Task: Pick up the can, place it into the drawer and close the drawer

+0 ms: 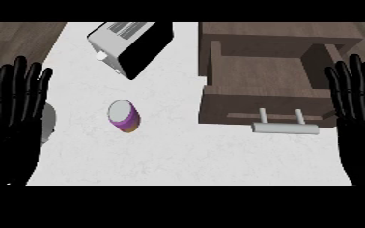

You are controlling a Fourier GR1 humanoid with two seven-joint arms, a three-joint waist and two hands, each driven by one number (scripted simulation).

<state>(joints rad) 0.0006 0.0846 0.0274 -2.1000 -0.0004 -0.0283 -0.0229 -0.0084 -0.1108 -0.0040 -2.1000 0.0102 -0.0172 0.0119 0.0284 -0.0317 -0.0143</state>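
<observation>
I see the small cylinder can (123, 116) with a purple and orange side and a pale grey top standing on the white marble counter (185, 159). I take this can as my landmark. It stands alone, nothing touches it.

To the right of the can, a little further back, there is the dark brown wooden drawer (260, 79), and it is pulled open. Its inside is visible and I see nothing lying in it. The silver bar handle (284, 127) on the drawer front points toward me, on about the same level as the can.

Behind the can, slightly to the right, a silver and black toaster (130, 46) lies turned at an angle on the counter.

My left hand (21, 111) is at the left of the can, at the edge of the view, well apart from it. Its fingers are straight, spread and pointing up, holding nothing. A grey rounded shape (47, 123) shows just beside this hand; I cannot tell what it is.

My right hand (349, 101) is far to the right of the can, beyond the drawer. Its fingers are also straight and apart, holding nothing.
</observation>
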